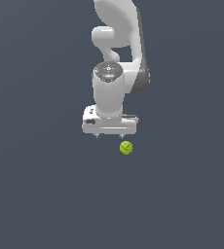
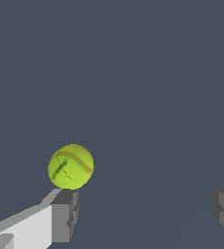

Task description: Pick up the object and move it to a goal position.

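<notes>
On plain dark grey ground sits the ball [image 1: 126, 147]; the gripper [image 1: 109, 135] stands spread, its fingertips [image 2: 65, 214] seemingly just beside it.

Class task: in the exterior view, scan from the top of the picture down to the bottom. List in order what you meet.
White robot arm → gripper, open → yellow-green ball → bare dark floor.
</notes>
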`<state>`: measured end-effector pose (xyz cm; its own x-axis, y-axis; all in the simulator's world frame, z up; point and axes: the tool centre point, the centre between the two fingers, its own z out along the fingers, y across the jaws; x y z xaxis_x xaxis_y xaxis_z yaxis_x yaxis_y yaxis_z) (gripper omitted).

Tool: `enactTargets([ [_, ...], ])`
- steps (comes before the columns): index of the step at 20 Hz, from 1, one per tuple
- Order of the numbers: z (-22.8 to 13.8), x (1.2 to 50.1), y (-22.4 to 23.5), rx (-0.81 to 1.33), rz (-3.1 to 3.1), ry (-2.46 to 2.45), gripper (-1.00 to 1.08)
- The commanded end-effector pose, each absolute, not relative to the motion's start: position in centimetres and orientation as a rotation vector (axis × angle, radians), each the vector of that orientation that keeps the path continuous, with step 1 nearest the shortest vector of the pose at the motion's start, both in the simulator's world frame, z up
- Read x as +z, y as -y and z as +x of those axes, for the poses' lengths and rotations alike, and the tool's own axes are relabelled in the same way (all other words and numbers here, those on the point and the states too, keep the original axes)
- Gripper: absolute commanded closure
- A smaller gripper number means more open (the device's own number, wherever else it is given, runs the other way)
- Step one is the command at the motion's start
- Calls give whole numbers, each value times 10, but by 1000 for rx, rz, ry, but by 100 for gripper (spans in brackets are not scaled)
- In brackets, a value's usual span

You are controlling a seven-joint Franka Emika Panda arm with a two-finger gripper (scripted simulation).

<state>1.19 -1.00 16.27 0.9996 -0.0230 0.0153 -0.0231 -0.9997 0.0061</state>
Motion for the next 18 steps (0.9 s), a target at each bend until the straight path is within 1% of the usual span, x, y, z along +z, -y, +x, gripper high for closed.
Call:
enactTargets([
  [1, 12, 163, 10, 24, 3135, 36, -92],
  [10, 17, 158, 23, 22, 3134, 21, -92],
  [18, 17, 156, 20, 21, 3134, 45, -92],
])
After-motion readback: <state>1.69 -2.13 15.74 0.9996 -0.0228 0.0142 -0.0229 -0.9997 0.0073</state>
